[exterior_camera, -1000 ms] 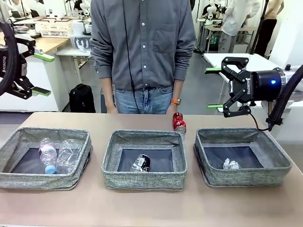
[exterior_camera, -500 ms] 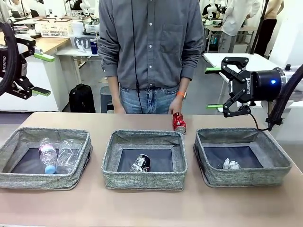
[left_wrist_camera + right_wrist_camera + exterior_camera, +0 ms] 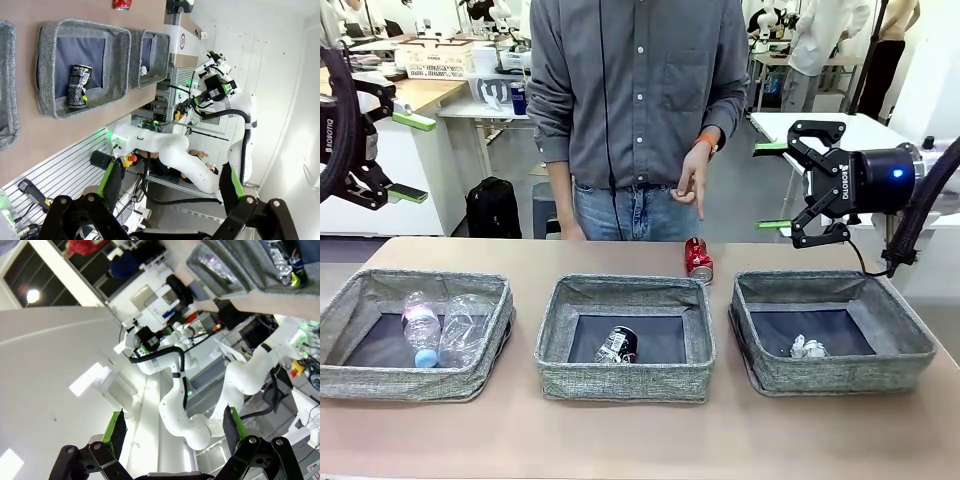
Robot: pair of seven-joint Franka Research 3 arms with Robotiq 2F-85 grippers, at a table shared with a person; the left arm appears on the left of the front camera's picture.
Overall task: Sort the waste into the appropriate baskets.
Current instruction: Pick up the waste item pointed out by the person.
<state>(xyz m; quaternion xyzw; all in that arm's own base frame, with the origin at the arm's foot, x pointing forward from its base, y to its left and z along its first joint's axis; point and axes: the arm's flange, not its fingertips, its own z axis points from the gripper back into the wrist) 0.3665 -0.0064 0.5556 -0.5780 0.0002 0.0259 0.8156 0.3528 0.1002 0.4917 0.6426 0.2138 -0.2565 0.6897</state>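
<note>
Both grippers, left (image 3: 408,158) and right (image 3: 772,186), gape empty; "ROBOTIQ" printed on right.

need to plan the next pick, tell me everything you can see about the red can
The red can is a small drink can, metal by its look, red with white print too small to read and a silvery end facing the robot. It sits tilted on the bare tabletop, just behind the far rim of the middle basket, toward that basket's right corner and outside all three. Whether it touches the rim is unclear. The person's hand hangs above it, apart from it.
</note>
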